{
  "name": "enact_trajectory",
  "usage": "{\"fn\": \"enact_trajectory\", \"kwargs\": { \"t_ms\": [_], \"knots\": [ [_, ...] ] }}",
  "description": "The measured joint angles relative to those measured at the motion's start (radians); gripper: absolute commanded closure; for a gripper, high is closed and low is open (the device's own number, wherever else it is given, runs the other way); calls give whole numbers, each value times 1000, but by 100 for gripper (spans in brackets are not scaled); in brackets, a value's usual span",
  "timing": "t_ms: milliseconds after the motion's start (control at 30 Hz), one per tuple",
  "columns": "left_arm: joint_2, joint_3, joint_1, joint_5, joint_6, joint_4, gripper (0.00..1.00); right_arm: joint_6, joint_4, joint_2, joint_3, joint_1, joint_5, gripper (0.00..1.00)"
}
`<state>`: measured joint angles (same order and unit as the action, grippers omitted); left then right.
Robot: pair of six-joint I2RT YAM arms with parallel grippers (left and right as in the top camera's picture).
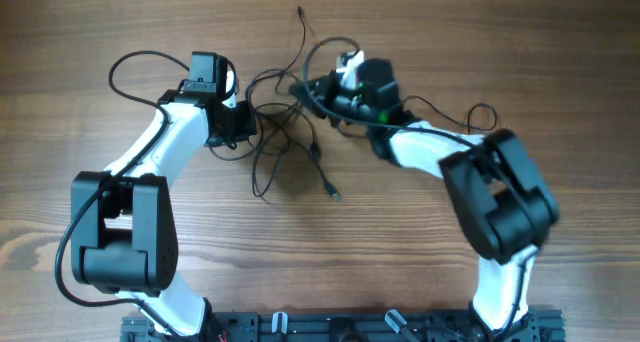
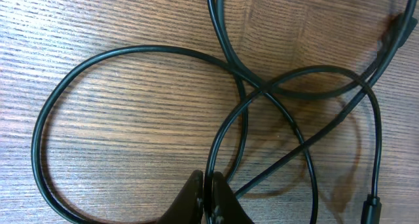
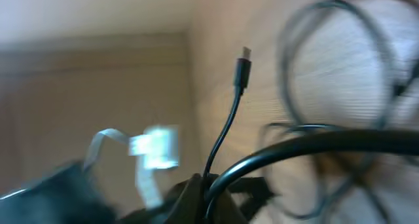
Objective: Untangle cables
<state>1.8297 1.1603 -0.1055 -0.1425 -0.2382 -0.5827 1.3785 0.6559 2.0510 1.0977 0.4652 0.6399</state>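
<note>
The cables (image 1: 285,132) lie as a loose black tangle on the wooden table, between my two arms. My left gripper (image 1: 250,125) is at the tangle's left side. In the left wrist view it (image 2: 209,188) is shut on one thin cable (image 2: 150,48), which loops over the wood and crosses others. My right gripper (image 1: 308,87) is at the tangle's upper right, lifted and tilted. In the blurred right wrist view it (image 3: 208,185) is shut on a cable (image 3: 327,140). A thin strand rises from the jaws to a small plug (image 3: 243,68).
One free cable end (image 1: 333,193) lies toward the table's front, another (image 1: 299,13) points to the back. Thicker arm wires loop at the left (image 1: 125,67) and right (image 1: 480,110). A mounting rail (image 1: 340,327) runs along the front edge.
</note>
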Motion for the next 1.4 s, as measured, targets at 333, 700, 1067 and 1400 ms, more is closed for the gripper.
{"fn": "enact_trajectory", "kwargs": {
  "t_ms": [333, 700, 1067, 1400],
  "knots": [
    [0, 0, 0, 0, 0, -1, 91, -397, -595, -161, 8, -167, 134, 96],
    [0, -1, 0, 0, -4, 0, 89, -1057, -1756, -173, 312, -320, -184, 95],
    [0, -1, 0, 0, -4, 0, 87, -1154, -1775, -173, 313, -320, -951, 64],
    [0, -1, 0, 0, -5, -2, 79, -1167, -1660, -173, 313, -345, -1028, 14]
  ]
}}
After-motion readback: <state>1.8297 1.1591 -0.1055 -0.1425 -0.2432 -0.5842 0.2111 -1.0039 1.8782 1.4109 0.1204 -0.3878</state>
